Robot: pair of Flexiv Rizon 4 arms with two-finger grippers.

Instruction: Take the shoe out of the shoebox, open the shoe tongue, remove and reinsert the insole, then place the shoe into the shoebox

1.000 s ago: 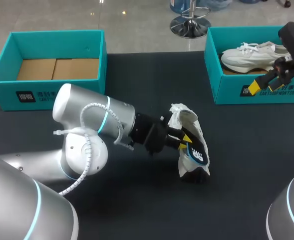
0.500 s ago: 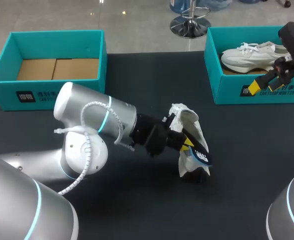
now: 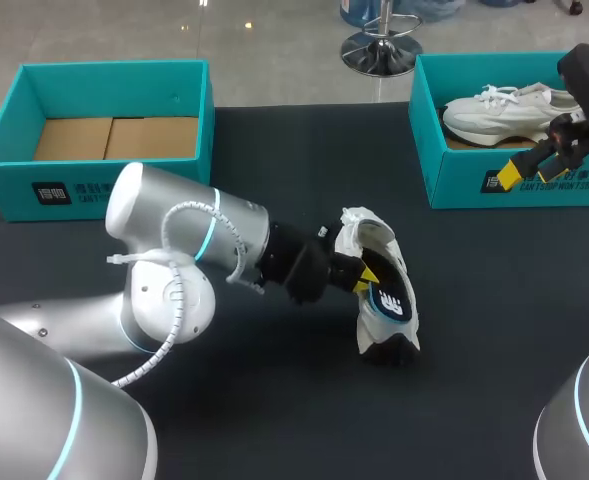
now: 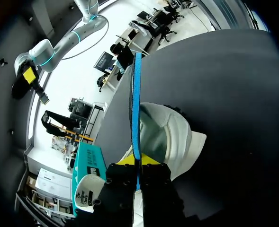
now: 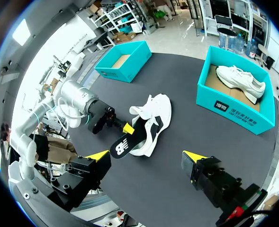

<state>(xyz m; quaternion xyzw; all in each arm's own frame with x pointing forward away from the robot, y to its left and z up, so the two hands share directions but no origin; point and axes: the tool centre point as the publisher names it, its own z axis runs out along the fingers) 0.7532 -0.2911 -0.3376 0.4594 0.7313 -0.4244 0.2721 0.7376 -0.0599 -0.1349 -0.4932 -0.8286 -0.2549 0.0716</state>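
Your left gripper [image 3: 367, 274] was clamped on the insole [image 3: 390, 303], with the edge pinched between both tips, probably to guide it through the shoe's opening. The shoe [image 3: 374, 235] lay on the table [image 3: 274, 400] against that gripper. Your right gripper [image 3: 527, 170] hung well right of the shoe with its fingers apart, holding nothing. Beyond the shoe stood the empty box [image 3: 109, 75] to its left and the second box [image 3: 429, 150] to its right. Both box fronts and the insole carried print, which was not transcribed.
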